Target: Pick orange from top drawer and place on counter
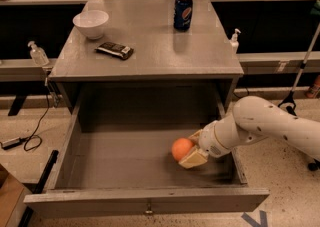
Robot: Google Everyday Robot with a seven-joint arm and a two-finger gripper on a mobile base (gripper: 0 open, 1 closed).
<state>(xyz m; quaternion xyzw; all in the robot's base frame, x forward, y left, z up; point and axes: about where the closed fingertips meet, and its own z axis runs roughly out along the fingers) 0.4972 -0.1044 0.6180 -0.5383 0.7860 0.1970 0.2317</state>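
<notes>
The orange [180, 148] lies on the floor of the pulled-out top drawer [145, 202], right of its middle. My gripper [188, 149] reaches in from the right on a white arm [260, 123] and is low in the drawer, right against the orange. It is closing, with one tan finger [192, 159] in front of the orange's right side and the other [195, 135] behind it. The counter [150, 46] is the grey cabinet top behind and above the drawer.
On the counter stand a white bowl [90, 23] at the back left, a dark flat packet [114, 50] near it and a blue soda can [183, 12] at the back right. Sanitiser bottles [38, 53] [234, 38] flank the cabinet. Cables [20, 142] lie on the floor at left.
</notes>
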